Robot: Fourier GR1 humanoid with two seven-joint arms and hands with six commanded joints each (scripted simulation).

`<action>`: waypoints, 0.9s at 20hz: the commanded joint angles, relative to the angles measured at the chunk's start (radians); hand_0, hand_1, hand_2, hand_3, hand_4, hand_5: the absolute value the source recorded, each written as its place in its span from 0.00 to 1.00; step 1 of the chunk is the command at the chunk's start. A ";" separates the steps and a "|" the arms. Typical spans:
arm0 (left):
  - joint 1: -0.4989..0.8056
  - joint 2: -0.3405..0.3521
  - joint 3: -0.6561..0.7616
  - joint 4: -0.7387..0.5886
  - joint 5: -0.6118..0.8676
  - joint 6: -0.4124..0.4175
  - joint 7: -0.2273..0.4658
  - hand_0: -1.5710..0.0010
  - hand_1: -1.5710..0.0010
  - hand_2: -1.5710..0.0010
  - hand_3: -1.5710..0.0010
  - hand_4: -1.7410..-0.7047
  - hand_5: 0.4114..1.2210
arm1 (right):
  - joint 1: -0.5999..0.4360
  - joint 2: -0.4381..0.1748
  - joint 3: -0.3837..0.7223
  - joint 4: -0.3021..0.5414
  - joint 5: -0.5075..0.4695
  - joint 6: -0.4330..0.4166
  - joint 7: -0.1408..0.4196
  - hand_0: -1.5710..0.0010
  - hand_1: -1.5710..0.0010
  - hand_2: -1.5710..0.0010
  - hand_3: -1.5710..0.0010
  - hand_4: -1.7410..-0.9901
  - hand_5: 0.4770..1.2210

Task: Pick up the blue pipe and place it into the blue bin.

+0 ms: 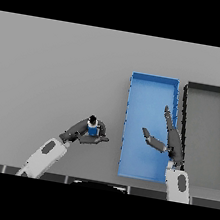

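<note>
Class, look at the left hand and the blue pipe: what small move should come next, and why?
Probably a short lift, then a carry rightward. The left hand has its fingers curled round the small blue pipe, which sits left of the open rectangular blue bin, not yet inside it. The right hand is open over the bin.

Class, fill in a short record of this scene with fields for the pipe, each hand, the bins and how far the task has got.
pipe: blue pipe, held left of the blue bin
left hand: left hand, curled round the pipe
right hand: right hand, open over the blue bin
blue bin: blue bin, nothing in it
other bin: black bin, right of the blue one
task: pipe not yet in bin
</note>
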 commanded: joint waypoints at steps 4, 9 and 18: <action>0.017 0.005 -0.030 -0.039 -0.017 0.008 0.018 0.19 0.15 0.13 0.16 0.15 0.89 | -0.009 -0.001 -0.003 0.008 0.001 -0.002 -0.001 1.00 1.00 1.00 1.00 0.75 0.11; 0.029 -0.003 -0.042 -0.066 -0.057 0.034 -0.036 0.06 0.05 0.04 0.05 0.23 0.96 | 0.004 0.008 0.011 0.004 0.015 -0.007 -0.015 1.00 1.00 1.00 1.00 0.77 0.11; -0.039 -0.071 -0.019 -0.196 -0.057 0.035 0.004 0.01 0.01 0.01 0.01 0.26 1.00 | -0.006 -0.001 0.007 0.007 0.038 -0.021 -0.001 1.00 1.00 1.00 1.00 0.81 0.11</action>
